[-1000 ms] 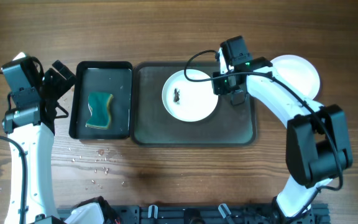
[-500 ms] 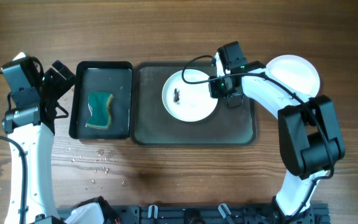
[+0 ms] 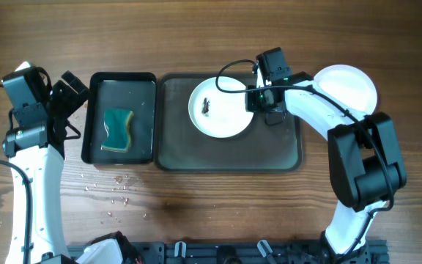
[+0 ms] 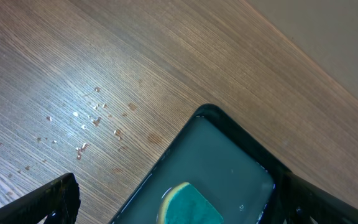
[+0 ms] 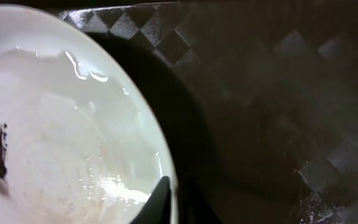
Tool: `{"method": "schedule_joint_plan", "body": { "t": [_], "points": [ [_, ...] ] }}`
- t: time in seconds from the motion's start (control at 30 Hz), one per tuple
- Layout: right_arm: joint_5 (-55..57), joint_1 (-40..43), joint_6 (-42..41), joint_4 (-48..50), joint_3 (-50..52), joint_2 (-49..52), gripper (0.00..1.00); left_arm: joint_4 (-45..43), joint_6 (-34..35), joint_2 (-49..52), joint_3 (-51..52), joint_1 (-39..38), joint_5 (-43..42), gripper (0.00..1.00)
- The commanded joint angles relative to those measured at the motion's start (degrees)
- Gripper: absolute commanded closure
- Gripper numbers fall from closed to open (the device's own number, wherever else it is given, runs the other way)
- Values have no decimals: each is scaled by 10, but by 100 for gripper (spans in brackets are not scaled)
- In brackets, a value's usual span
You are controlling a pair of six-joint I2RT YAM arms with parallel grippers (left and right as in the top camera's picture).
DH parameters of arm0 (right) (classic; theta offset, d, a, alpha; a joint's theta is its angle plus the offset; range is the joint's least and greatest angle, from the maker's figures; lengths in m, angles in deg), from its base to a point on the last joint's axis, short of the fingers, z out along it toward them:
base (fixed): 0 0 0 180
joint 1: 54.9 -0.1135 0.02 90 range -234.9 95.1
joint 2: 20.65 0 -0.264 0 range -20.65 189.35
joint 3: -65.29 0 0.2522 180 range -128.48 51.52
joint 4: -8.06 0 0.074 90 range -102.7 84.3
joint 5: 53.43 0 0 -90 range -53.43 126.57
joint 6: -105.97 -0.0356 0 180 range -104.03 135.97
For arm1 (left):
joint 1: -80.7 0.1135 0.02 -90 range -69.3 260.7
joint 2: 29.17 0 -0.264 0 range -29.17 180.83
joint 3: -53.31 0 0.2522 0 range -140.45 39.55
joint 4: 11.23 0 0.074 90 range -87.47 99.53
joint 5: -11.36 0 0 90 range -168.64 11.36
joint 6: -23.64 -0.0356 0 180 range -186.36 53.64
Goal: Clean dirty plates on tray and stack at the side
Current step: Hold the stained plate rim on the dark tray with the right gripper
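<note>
Here, the large grey-green tray [image 3: 196, 150] lies at the middle of the wooden table [image 3: 218, 205], with its long axis running from 9 to 3 o'clock. One white plate [image 3: 222, 110] sits on it, toward 11 o'clock from the tray's centre and close to the far rim. The plate is round, so it has no long axis of its own, but its small black smear [image 3: 207, 108] is longer than it is wide. The smear runs about from 12 to 6 o'clock and lies on the plate's 9 o'clock half. The right gripper [image 3: 257, 99] is at the plate's 3 o'clock edge, its jaws pressed together on the rim. In the right wrist view one dark finger [image 5: 159, 200] touches this rim, and a deep shadow lies under the edge. A second plate [image 3: 354, 84] rests on the bare table at 3 o'clock from the tray, beyond the right arm. At 9 o'clock, just beside the big tray, a narrower black tray [image 3: 94, 117] holds a green sponge [image 3: 118, 130] with its long side from 12 to 6 o'clock. The left gripper [image 3: 70, 88] hangs near this tray's 10 o'clock corner, its jaws spread wide and holding nothing. Water drops [image 3: 119, 187] are scattered on the wood at 6 o'clock from the black tray.
</note>
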Motion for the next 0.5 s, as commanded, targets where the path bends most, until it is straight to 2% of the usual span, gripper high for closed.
{"method": "schedule_joint_plan", "body": {
  "t": [0.0, 0.1, 0.17, 0.33, 0.47],
  "points": [
    [-7, -2, -9, -1, 1, -11, 75, -1, 7, -3, -6, 3, -5, 0],
    [-7, -2, 14, 2, 1, -11, 73, -1, 7, -3, -6, 3, -5, 0],
    [-7, -2, 36, 7, 1, -11, 80, -1, 7, -3, -6, 3, -5, 0],
    [-7, -2, 41, 11, 1, -11, 86, -1, 7, -3, -6, 3, -5, 0],
    [-7, -2, 65, 11, 1, -11, 87, -1, 7, -3, -6, 3, -5, 0]
  ]
}}
